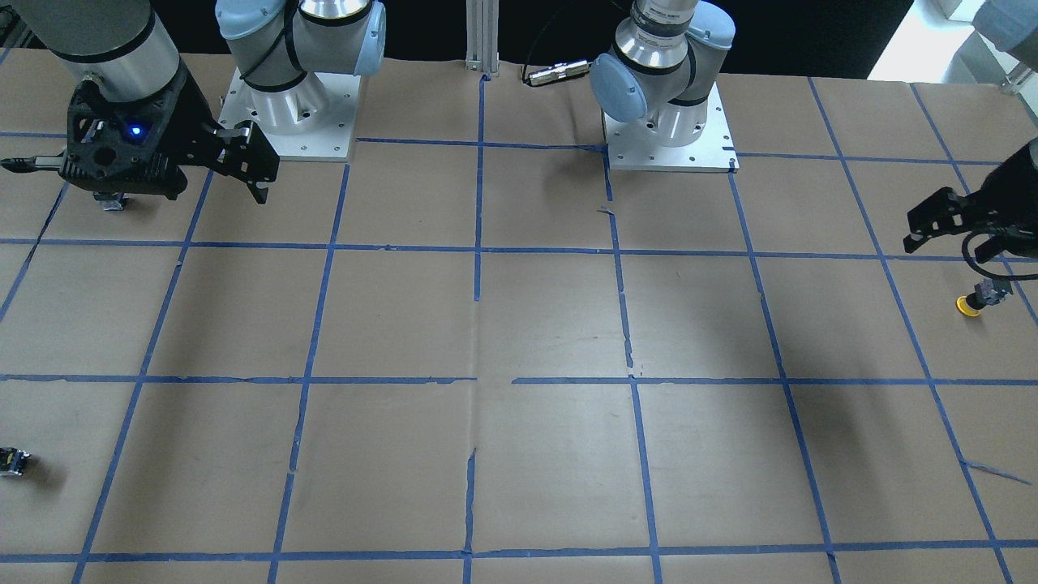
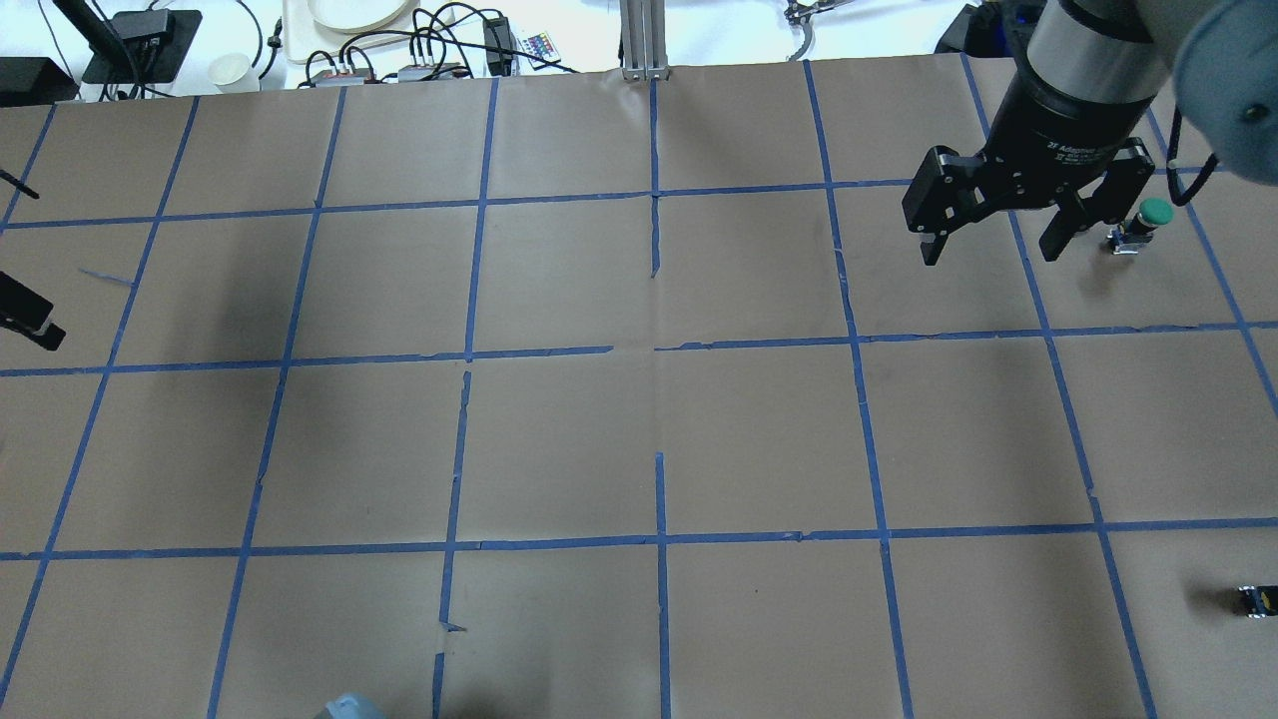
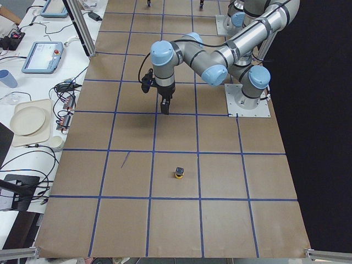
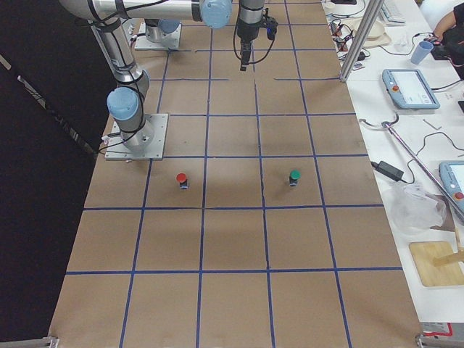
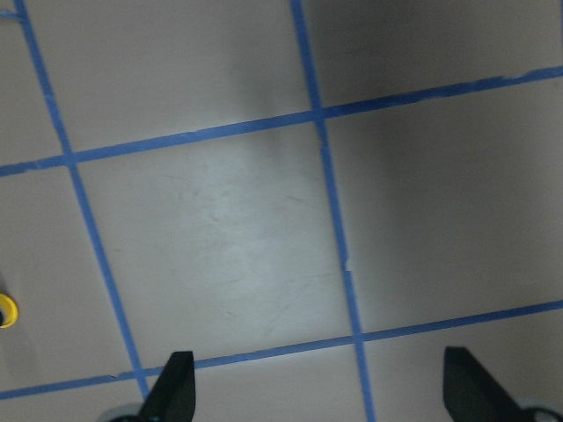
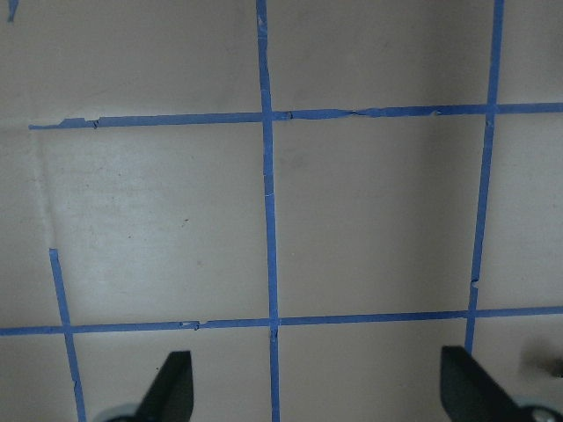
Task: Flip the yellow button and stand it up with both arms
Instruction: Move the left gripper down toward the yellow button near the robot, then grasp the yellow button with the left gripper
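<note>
The yellow button (image 1: 973,302) stands upside down on the brown paper table, resting on its cap. It also shows in the exterior left view (image 3: 179,173), and its cap peeks in at the left wrist view's left edge (image 5: 4,309). My left gripper (image 1: 954,234) hangs open and empty above the table, off to the side of the button, toward the table's middle. The left wrist view shows it (image 5: 321,391) open over bare paper. My right gripper (image 2: 990,250) is open and empty, high over the far right part of the table.
A green button (image 2: 1140,224) stands just right of my right gripper. A red button (image 4: 181,179) stands near the right arm's base. The small dark part (image 2: 1256,599) near the table's right front is the green button, its cap out of the front view. Blue tape lines grid the table (image 1: 551,324).
</note>
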`<state>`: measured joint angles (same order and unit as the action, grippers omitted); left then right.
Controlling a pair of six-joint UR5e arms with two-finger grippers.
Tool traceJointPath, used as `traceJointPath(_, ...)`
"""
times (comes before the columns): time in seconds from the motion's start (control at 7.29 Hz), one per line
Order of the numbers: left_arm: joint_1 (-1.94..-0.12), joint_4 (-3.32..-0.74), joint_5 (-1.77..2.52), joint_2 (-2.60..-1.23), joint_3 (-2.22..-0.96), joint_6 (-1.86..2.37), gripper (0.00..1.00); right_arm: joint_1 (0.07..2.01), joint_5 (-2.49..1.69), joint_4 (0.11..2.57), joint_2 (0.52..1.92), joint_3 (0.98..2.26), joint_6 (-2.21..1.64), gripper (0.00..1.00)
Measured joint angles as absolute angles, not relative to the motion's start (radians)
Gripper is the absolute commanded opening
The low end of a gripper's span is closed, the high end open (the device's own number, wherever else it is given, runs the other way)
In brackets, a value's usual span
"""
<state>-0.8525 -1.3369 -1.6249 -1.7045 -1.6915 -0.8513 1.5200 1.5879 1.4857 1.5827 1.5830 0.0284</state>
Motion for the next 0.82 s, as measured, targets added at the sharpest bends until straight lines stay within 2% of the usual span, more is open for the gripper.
traceJointPath(0.82, -0.578, -1.008, -1.628, -1.977, -1.66, -1.177, 1.0, 1.52, 1.587, 1.483, 1.581, 1.585, 0.028, 1.0)
